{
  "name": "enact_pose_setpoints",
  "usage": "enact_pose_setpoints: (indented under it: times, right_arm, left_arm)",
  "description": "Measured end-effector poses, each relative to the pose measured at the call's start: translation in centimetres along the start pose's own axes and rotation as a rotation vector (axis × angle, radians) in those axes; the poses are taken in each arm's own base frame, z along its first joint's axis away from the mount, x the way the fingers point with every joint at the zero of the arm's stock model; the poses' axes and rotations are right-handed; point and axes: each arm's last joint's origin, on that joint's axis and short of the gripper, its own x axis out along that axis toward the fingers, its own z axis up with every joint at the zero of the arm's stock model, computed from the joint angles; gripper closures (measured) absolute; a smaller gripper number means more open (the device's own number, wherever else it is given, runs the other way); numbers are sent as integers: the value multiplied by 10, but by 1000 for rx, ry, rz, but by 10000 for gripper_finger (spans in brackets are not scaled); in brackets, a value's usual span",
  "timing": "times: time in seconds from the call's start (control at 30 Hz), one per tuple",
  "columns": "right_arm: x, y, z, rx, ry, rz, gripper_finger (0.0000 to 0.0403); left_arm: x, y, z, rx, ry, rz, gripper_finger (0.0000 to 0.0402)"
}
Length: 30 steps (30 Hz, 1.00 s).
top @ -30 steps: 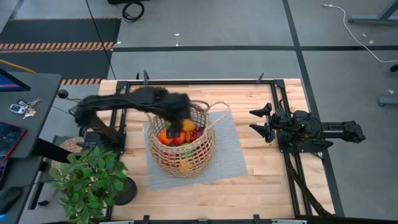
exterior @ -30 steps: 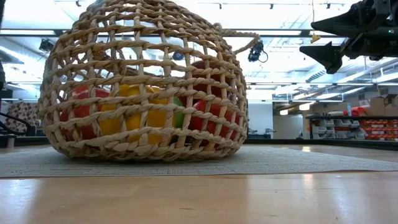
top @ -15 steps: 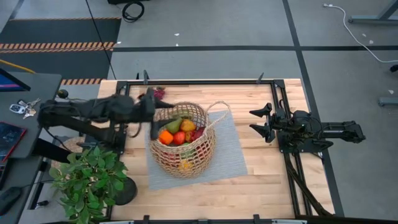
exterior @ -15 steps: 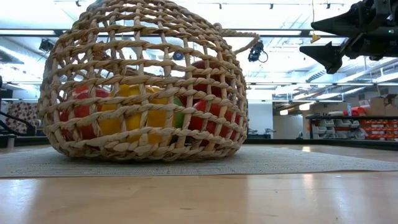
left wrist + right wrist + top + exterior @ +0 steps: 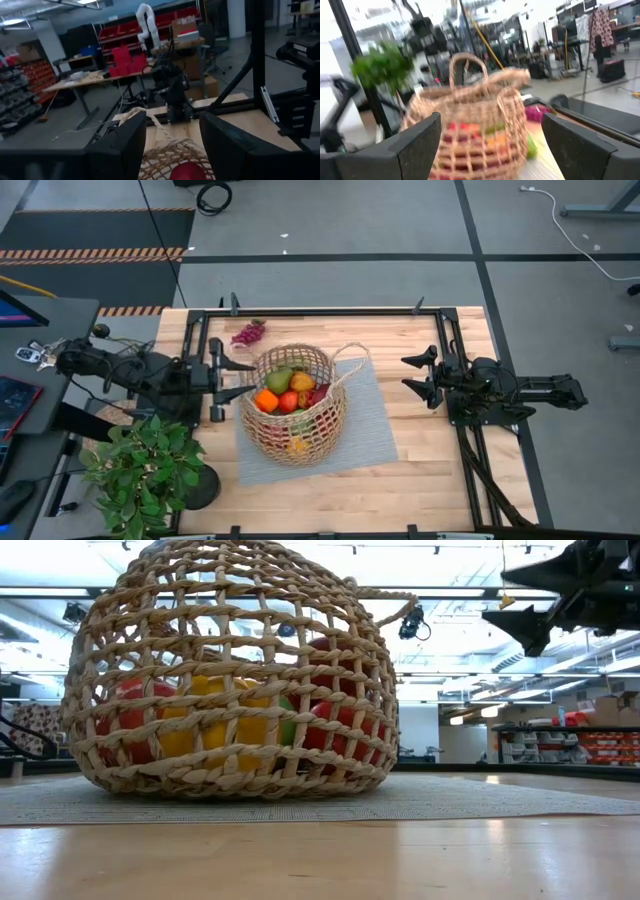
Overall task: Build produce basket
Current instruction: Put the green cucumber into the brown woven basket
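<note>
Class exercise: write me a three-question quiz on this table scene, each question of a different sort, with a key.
1. True or false: the grape bunch lies in the basket.
2. Which gripper is nearer the basket: A left, B right?
3. What does the basket stand on?

Key: 1 false, it lies on the table beyond the basket. 2 A. 3 A grey mat.
</note>
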Motion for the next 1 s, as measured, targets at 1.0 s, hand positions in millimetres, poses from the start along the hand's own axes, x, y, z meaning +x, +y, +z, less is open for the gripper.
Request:
enact_pose_setpoints:
  times: [1.0]
  right_arm:
    - [14,-21,9,208,-36,-241,55]
  left_arm:
    - [-54,-12,-125,-137,-290,-265,230]
